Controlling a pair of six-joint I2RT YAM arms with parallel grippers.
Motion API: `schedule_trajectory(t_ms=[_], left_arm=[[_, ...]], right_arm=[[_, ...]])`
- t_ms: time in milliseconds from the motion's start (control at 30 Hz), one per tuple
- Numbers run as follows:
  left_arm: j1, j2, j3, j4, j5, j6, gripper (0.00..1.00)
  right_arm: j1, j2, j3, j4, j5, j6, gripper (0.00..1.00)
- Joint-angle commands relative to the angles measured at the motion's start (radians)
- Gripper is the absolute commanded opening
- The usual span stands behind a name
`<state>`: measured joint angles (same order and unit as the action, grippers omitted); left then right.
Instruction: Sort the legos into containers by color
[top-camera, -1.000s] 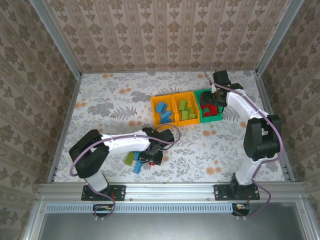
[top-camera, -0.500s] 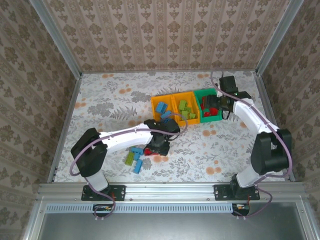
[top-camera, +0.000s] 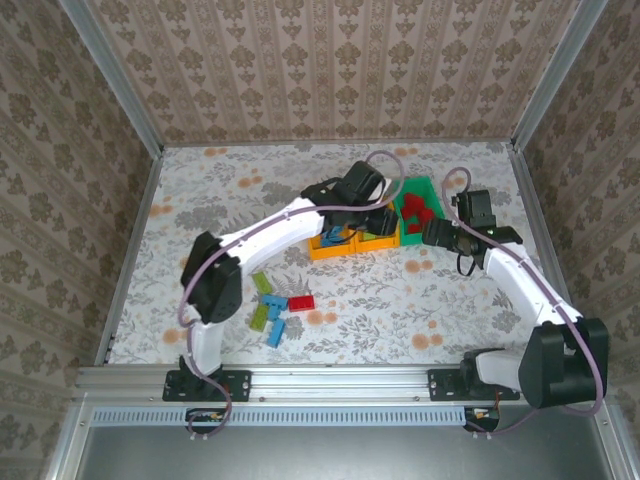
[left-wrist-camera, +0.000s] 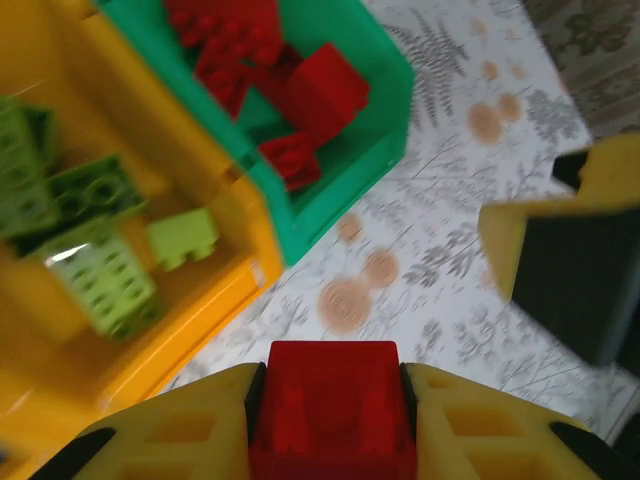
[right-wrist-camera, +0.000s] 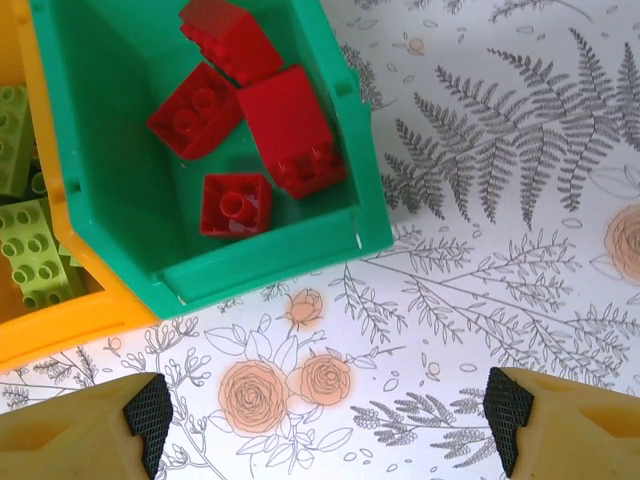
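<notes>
The left gripper (left-wrist-camera: 330, 378) has its yellow fingers closed on a small red plastic brick (left-wrist-camera: 332, 425), pinching it by its two side faces so that it hangs square between the pads and can drop cleanly. It hovers at the row of open-top plastic bins, with the green rectangular bin (right-wrist-camera: 270, 262) at the right end just ahead of it. That bin already holds several red bricks (right-wrist-camera: 240, 95), so it is the likely target. From overhead the arm hides the fingertips, so the brick may be over the near wall of the middle orange-yellow bin (left-wrist-camera: 200, 330) rather than over the green one.

The middle bin holds lime green bricks (left-wrist-camera: 105, 285), sorted by colour like the red.

The right gripper (right-wrist-camera: 328, 410) stands wide open and holds nothing. It sits over the flower-printed table top (top-camera: 200, 200), just near and right of the green bin, probably clear of it to leave room for the other arm.

Six loose bricks (top-camera: 275, 302), lime, blue and red, lie near the front left, unsorted.
</notes>
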<state>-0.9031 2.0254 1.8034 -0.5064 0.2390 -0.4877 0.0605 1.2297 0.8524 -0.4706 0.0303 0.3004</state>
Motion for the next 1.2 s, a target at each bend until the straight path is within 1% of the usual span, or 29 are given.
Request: schedule_trajectory(t_ms=[0, 133, 233, 333, 533, 600, 733, 800, 833, 900, 933, 967, 1067, 1167], left_arm=[[0.027, 0.097, 0.117, 0.079, 0.148, 0.009, 0.34], [0.046, 0.201, 0.231, 0.158, 0.233, -0.034, 0.35], [0.057, 0.276, 0.317, 0.158, 0.247, -0.050, 0.36], [0.070, 0.344, 0.381, 0.153, 0.255, -0.079, 0.38], [0.092, 0.431, 0.442, 0.174, 0.214, -0.144, 0.44], [0.096, 0.454, 0.454, 0.195, 0.212, -0.162, 0.49], [0.099, 0.474, 0.481, 0.205, 0.213, -0.182, 0.64], [0.099, 0.455, 0.470, 0.201, 0.207, -0.177, 0.66], [0.099, 0.439, 0.453, 0.202, 0.198, -0.169, 0.69], [0.101, 0.383, 0.402, 0.210, 0.166, -0.147, 0.80], [0.103, 0.343, 0.363, 0.217, 0.145, -0.133, 0.91], [0.105, 0.303, 0.316, 0.232, 0.123, -0.116, 1.00], [0.130, 0.154, 0.152, 0.304, 0.070, -0.092, 1.00], [0.181, 0.014, -0.024, 0.392, 0.060, -0.106, 1.00]], right_arm=[[-0.005, -0.061, -0.050, 0.013, 0.010, 0.047, 0.85], [-0.005, -0.097, -0.094, 0.027, -0.023, 0.050, 0.85], [-0.005, -0.101, -0.107, 0.018, -0.048, 0.048, 0.84], [-0.005, -0.108, -0.119, 0.015, -0.062, 0.055, 0.84], [-0.005, -0.142, -0.153, 0.046, -0.104, 0.081, 0.83], [-0.005, -0.148, -0.160, 0.054, -0.114, 0.083, 0.83], [-0.003, -0.151, -0.166, 0.059, -0.154, 0.074, 0.83], [0.007, -0.151, -0.168, 0.063, -0.172, 0.062, 0.83], [0.019, -0.154, -0.169, 0.066, -0.175, 0.052, 0.82], [0.058, -0.161, -0.175, 0.076, -0.172, 0.032, 0.83], [0.090, -0.168, -0.179, 0.085, -0.172, 0.019, 0.83], [0.129, -0.175, -0.183, 0.099, -0.171, 0.002, 0.83], [0.287, -0.181, -0.194, 0.161, -0.168, -0.080, 0.83], [0.436, -0.147, -0.188, 0.211, -0.175, -0.198, 0.84]])
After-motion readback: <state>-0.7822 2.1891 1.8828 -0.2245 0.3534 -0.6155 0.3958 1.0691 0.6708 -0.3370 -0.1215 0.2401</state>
